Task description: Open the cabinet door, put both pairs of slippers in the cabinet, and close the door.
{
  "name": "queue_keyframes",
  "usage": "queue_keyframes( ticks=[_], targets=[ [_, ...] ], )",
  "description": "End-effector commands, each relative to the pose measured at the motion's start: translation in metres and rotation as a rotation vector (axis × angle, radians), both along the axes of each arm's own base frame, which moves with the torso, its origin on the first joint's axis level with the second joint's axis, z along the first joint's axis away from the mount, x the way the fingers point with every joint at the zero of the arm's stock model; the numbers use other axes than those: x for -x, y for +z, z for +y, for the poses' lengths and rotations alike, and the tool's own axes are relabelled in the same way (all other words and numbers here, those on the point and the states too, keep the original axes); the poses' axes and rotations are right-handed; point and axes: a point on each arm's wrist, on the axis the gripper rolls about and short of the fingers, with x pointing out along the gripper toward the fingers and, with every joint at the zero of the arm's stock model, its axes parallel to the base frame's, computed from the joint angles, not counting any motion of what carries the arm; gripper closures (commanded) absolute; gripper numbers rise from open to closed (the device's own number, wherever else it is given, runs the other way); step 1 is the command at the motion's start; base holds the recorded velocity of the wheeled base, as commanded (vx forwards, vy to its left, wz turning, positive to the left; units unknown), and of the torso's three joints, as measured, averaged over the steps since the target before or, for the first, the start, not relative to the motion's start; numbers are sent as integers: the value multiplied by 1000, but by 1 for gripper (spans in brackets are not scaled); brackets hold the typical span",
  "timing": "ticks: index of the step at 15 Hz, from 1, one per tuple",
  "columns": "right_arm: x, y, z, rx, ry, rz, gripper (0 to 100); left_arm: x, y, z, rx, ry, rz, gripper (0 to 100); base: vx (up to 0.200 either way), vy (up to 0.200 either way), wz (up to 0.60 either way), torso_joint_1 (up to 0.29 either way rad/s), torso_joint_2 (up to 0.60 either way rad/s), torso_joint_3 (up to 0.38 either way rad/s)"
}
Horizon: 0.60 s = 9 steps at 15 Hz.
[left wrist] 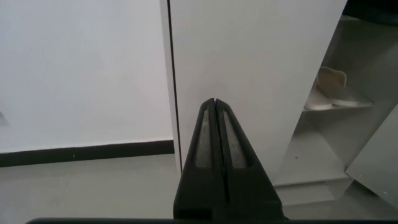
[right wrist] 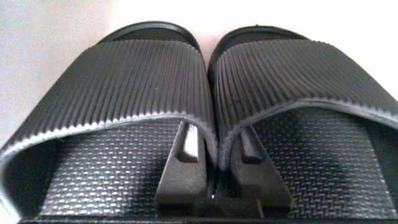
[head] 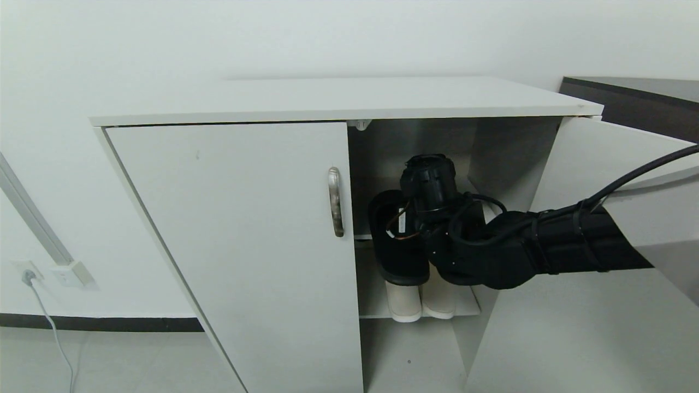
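Well inside the cabinet [head: 349,98] — right arm [head: 546,248] outstretched, right tool [right wrist: 214,168] clamped on the black slippers [right wrist: 149,81].

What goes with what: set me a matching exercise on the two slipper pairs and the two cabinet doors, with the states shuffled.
1. black slippers
2. white slippers
3. left door
4. right door

A. swung open
B. closed
C. resting on the shelf
D. clamped in the right gripper

Pairs: 1-D, 2-C, 3-B, 4-A
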Motion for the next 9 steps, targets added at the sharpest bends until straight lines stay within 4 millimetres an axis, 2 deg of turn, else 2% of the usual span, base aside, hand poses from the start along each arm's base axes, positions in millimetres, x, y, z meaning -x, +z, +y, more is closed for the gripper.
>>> queue_keyframes(
  ticks=[1,9],
  targets=[
    [-16,-7,4,5,-17,1,100,0,0,0,0,-1,1,100,0,0,0,0,0,0],
    [-42,6,8,-9,-24,-25,100,0,0,0,0,2,1,100,0,0,0,0,0,0]
  ],
)
